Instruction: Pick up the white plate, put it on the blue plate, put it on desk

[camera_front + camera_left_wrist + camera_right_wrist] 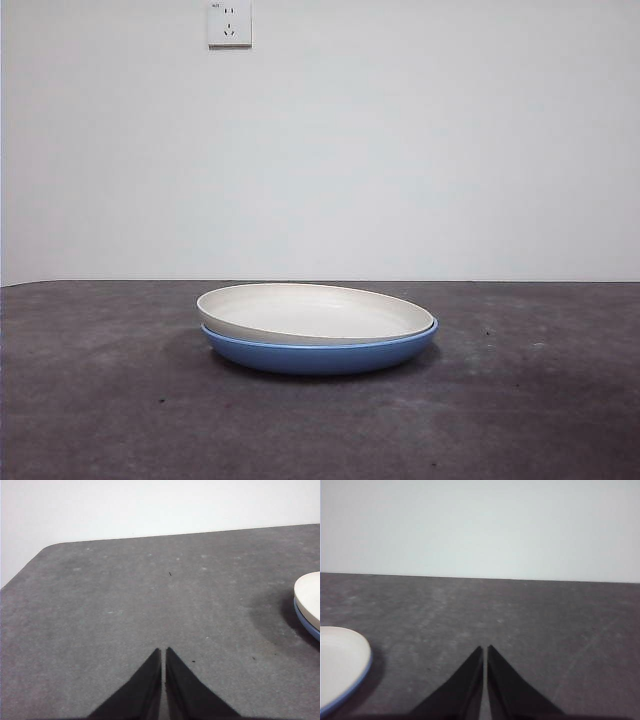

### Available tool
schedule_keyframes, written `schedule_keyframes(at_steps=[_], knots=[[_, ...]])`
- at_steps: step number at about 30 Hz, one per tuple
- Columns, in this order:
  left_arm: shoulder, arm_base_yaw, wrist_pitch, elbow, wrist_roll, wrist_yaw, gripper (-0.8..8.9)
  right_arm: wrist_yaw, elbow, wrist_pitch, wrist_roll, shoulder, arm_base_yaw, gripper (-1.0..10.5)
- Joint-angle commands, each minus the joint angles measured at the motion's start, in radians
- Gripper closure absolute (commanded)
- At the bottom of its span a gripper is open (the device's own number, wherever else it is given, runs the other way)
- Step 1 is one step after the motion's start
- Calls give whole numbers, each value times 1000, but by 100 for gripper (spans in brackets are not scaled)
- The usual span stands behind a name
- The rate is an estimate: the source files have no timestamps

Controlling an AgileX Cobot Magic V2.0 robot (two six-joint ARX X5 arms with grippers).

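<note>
The cream-white plate (pixel 315 312) lies stacked on the blue plate (pixel 320 356) in the middle of the dark grey desk (pixel 100 400), tilted slightly. No arm shows in the front view. My left gripper (pixel 163 652) is shut and empty above bare desk, with the white plate's edge (pixel 310 597) and the blue rim (pixel 306 625) off to its side. My right gripper (pixel 485 650) is shut and empty, apart from the white plate (pixel 340 662), whose blue rim (pixel 350 695) shows below it.
A white wall with a socket (pixel 229 22) stands behind the desk. The desk's rounded corner and edge (pixel 30 562) show in the left wrist view.
</note>
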Motion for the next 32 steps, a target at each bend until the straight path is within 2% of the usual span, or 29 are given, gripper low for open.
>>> schedule_keyframes(at_steps=[1, 7, 11, 32], knots=[[-2, 2, -8, -21, -5, 0, 798, 5, -26, 12, 23, -18, -2, 939], [-1, 2, -8, -21, -5, 0, 798, 31, -31, -60, 25, -20, -3, 939], [-1, 2, -8, -21, -5, 0, 798, 32, -31, -168, 26, -20, -3, 939], [-1, 2, -8, -21, -5, 0, 798, 30, -30, -151, 32, -20, -2, 939]])
